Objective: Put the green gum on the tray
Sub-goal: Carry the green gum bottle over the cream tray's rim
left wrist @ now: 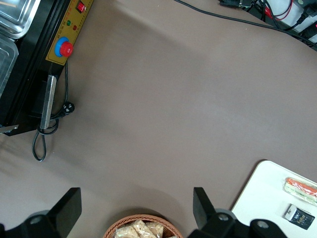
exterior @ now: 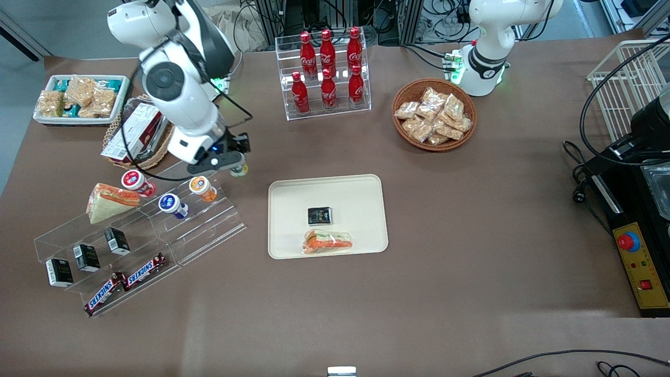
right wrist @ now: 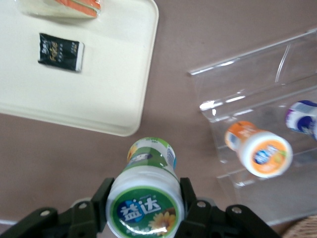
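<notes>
My right gripper [exterior: 236,166] is shut on the green gum [right wrist: 147,196], a small white bottle with a green-rimmed lid. It holds the bottle above the brown table, between the clear display stand [exterior: 157,235] and the tray. In the front view only the bottle's lower end [exterior: 240,170] shows under the gripper. The cream tray [exterior: 293,193] lies beside it, toward the parked arm's end, and also shows in the right wrist view [right wrist: 114,89]. On the tray lie a black packet [exterior: 319,215] and a wrapped sandwich [exterior: 328,242].
The stand holds an orange-lidded bottle [exterior: 202,188], a blue-lidded bottle [exterior: 171,204], a red-lidded bottle [exterior: 136,181], a sandwich [exterior: 111,201], small black boxes and Snickers bars [exterior: 125,283]. A cola bottle rack [exterior: 327,73] and a snack basket [exterior: 434,114] stand farther from the camera.
</notes>
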